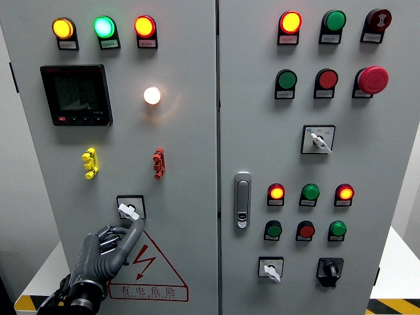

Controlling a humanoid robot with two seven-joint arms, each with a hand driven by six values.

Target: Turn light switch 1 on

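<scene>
Grey metal cabinet doors (190,131) fill the frame, and low on the left door sits the rotary switch (129,209), its white handle tilted toward the upper left. From the lower left corner the left hand (108,246) reaches up, one finger (134,231) extended with its tip touching the switch handle from below, the others curled in against the palm. Above, near the upper left, a round lamp (151,95) glows warm white.
</scene>
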